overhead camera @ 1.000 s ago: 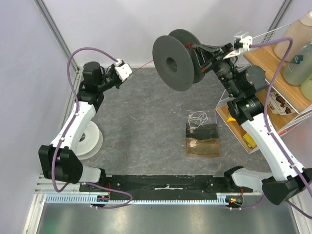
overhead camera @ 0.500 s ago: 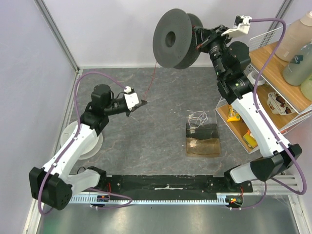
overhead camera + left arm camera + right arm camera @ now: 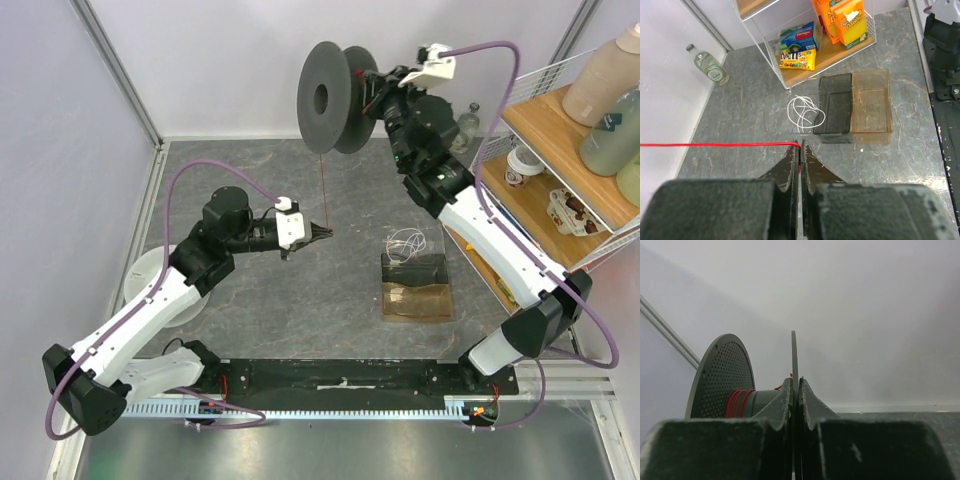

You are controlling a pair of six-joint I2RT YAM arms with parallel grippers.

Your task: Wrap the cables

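Observation:
My right gripper [image 3: 372, 88] is shut on one flange of a dark grey spool [image 3: 332, 95] and holds it high at the back of the table. In the right wrist view the gripper [image 3: 795, 382] pinches the thin flange edge, and three turns of red wire [image 3: 737, 401] lie on the spool's hub [image 3: 760, 401]. The thin red wire [image 3: 324, 190] hangs taut from the spool down to my left gripper [image 3: 326, 234], which is shut on it. In the left wrist view the wire [image 3: 715, 145] runs in from the left edge to the gripper [image 3: 800, 146].
A dark box and a clear amber box [image 3: 415, 285] lie on the table, a coil of white wire [image 3: 405, 241] behind them. A white spool [image 3: 170, 290] lies flat at the left. A wire shelf [image 3: 560, 150] with bottles and snacks stands on the right. A glass bottle [image 3: 710, 67] is by the back wall.
My right arm has carried the spool left along the back. My left gripper has moved right and toward the table's middle with the wire, which now hangs nearly straight down.

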